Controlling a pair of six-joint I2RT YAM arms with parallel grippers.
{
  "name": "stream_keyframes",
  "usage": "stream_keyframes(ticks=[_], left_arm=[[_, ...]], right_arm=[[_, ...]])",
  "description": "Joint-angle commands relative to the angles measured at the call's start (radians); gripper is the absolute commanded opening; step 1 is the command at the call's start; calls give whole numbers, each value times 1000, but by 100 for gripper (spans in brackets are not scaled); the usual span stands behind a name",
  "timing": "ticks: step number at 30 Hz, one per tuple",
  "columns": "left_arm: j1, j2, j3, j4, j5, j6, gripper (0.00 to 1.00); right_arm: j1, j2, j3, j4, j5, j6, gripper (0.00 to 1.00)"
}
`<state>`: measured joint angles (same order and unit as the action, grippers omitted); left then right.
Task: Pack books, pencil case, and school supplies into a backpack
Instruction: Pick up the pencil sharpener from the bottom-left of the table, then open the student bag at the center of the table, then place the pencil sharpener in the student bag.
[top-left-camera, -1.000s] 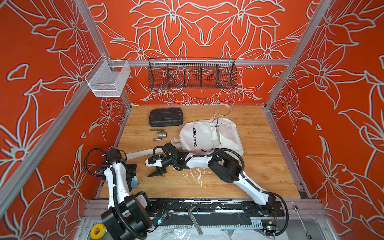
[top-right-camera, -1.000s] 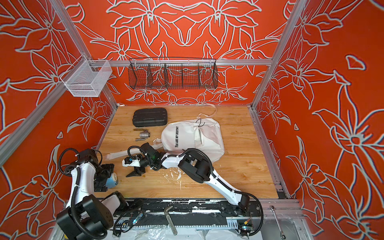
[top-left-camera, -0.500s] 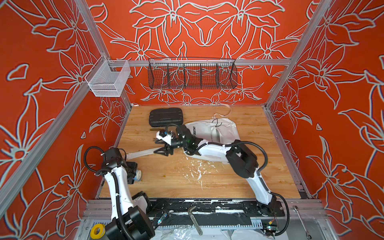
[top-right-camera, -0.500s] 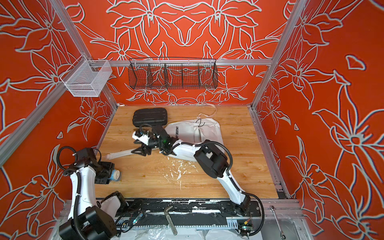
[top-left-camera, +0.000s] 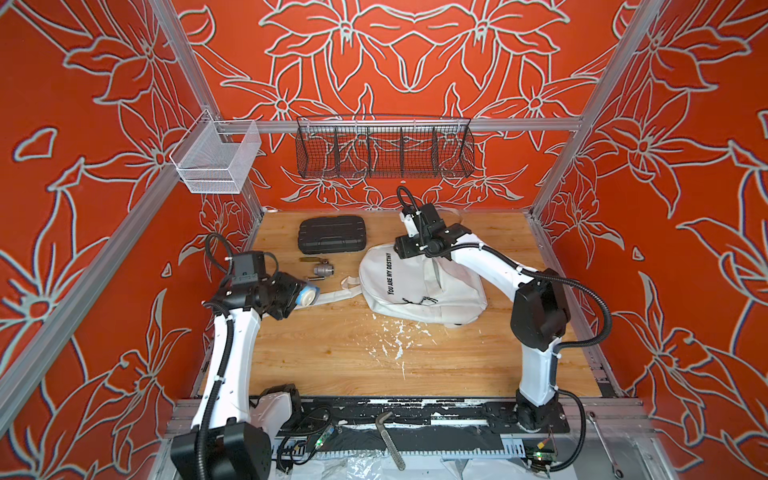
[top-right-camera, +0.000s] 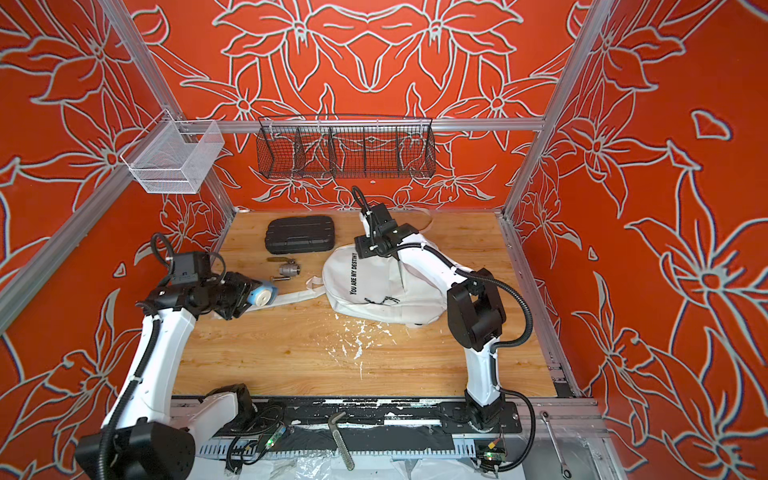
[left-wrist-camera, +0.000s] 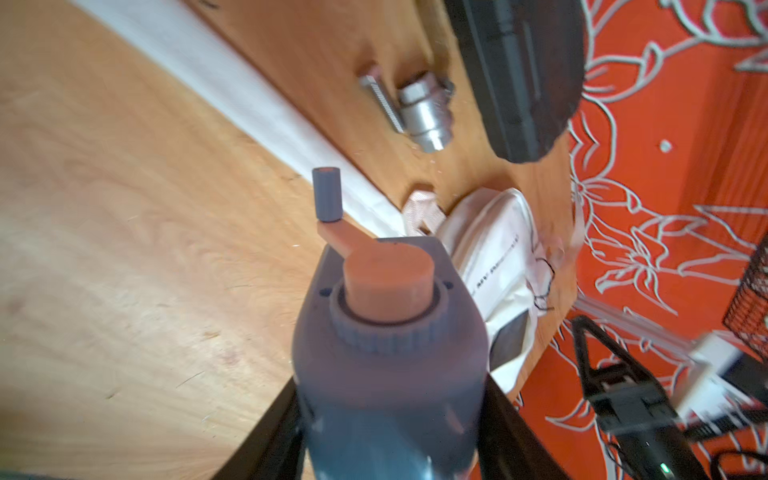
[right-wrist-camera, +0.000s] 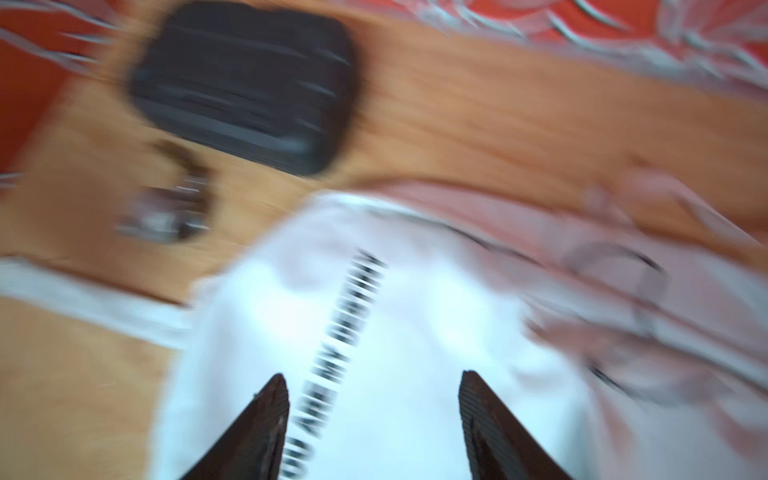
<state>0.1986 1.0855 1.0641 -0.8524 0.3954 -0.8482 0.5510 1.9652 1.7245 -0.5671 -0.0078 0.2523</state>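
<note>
Here's the pencil sharpener (top-left-camera: 306, 296): a stubby light-blue barrel with a white end cap. In the left wrist view a ribbed ring sits round that cap, and a little crank (left-wrist-camera: 329, 199) sticks out from it with a dark knob on its end. The left gripper (left-wrist-camera: 390, 419) has it. The black fingers (left-wrist-camera: 270, 432) press against both sides of the barrel, clamped on its body, with the crank end pointing away from the wrist.

In both top views the sharpener sits at the left arm's side of the wooden table (top-left-camera: 332, 357), right over the backpack's long white strap (top-left-camera: 338, 294). The grey metal valve fitting (top-left-camera: 321, 271) lies just beyond it toward the back wall, and the black ribbed hard case (top-left-camera: 331, 234) lies farther back again.

The backpack (top-left-camera: 419, 291) is close beside the sharpener, at the attached end of that strap. It's white fabric lying flat mid-table with the black "YOU ARE MY DESTINY" print face up and thin black cord pulls trailing across the front.

Now the right arm. It reaches over the back edge of the backpack, wrist tipped down. Its wrist picture is badly smeared, but the two dark fingertips (right-wrist-camera: 274, 403) stand clearly apart with only white fabric and the printed line showing between them. So the right gripper (right-wrist-camera: 374, 395) has its jaws spread and nothing in them, poised over the front panel. I can't tell whether the tips touch the cloth.
</note>
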Motion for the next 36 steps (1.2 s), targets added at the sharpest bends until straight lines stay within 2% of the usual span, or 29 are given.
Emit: stream_keyframes(ticks=[1,3,6,14,17,20,24,28,33,36], left_arm=[[-123,82,99,156,76,29,37],[-205,161,168,207,105,55,37],[-305,265,258,281,140,114,37],[-396,517,349,445,331,169,37],[-434,609,395,487,391,169,37],[-455,692,433,505,440,174,37],[-471,749,421,562,464,172,37],[-496,802,401,667,511,135,38],[-569,895,429,741,533,118,38],[-597,949,447,797,541,75,38]], right_arm=[[-36,-1,27,-257,246,55,64],[-50,24,43,-320,307,60,63],[-59,44,25,-333,312,55,62],[-63,138,78,-407,303,86,51],[-65,158,88,-459,363,93,43],[-67,124,58,-439,354,88,23],[-69,43,26,-401,267,62,1],[-80,-13,-9,-342,125,31,0],[-115,-54,-67,-248,-33,3,0],[-118,-75,-73,-235,-35,-13,0]])
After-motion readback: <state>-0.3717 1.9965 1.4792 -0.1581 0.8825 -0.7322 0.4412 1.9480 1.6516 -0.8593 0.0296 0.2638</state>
